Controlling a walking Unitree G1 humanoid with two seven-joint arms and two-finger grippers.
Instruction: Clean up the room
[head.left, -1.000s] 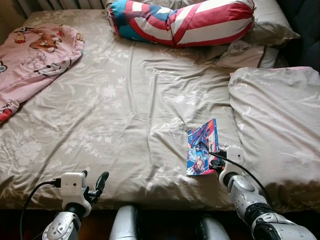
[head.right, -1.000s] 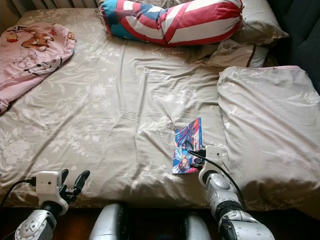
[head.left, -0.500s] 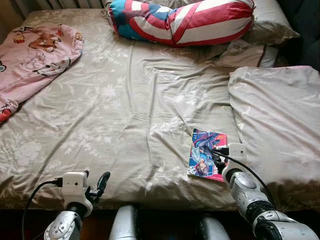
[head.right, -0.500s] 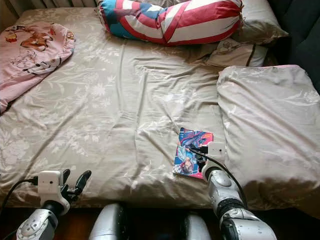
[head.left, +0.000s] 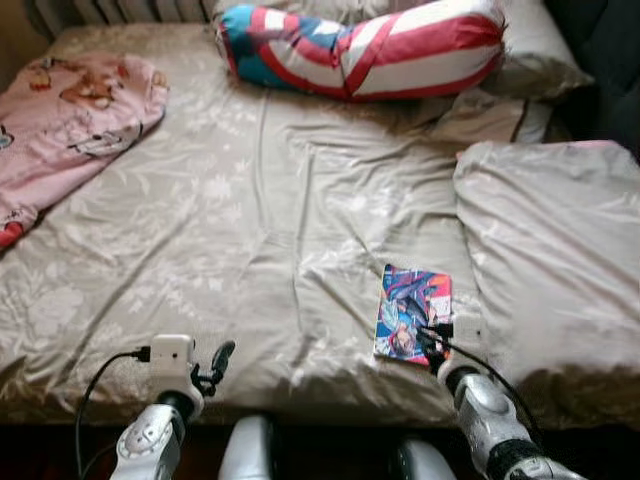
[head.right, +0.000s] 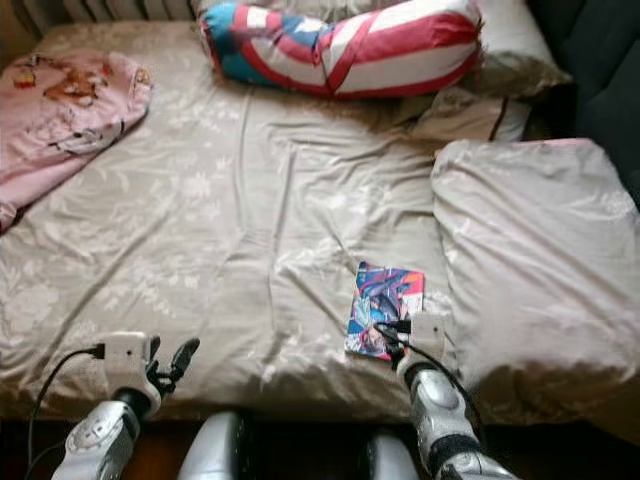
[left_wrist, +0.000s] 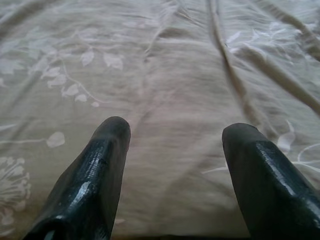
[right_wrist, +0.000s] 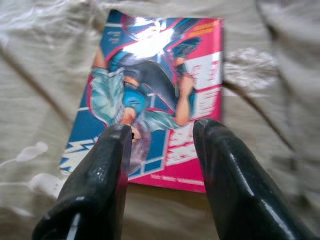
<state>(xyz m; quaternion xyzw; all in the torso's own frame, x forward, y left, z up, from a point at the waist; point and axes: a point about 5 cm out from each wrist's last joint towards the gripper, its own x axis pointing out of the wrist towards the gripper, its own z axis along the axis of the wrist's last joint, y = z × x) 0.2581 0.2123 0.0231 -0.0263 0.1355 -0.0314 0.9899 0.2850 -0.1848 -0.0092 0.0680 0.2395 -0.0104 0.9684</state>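
A colourful comic book (head.left: 412, 312) lies flat on the beige floral bedsheet (head.left: 250, 220), close to the bed's front edge and next to a big pillow. My right gripper (head.left: 432, 345) hovers at the book's near edge. In the right wrist view its two black fingers (right_wrist: 107, 165) stand open, apart over the book (right_wrist: 155, 75), with its pink lower margin between the tips. My left gripper (head.left: 215, 362) is open low over bare sheet at the front left, and nothing lies between its fingers (left_wrist: 105, 165).
A pink cartoon blanket (head.left: 70, 110) lies at the bed's far left. A red, white and blue bolster (head.left: 370, 50) rests along the head end, with beige pillows (head.left: 500, 110) beside it. A large beige pillow (head.left: 550, 250) covers the right side. The bed's front edge (head.left: 320, 405) is just below my arms.
The book was tipped up on edge by my right gripper a second ago and now lies flat. The right gripper has drawn back a little toward the front edge. The camera has shifted slightly.
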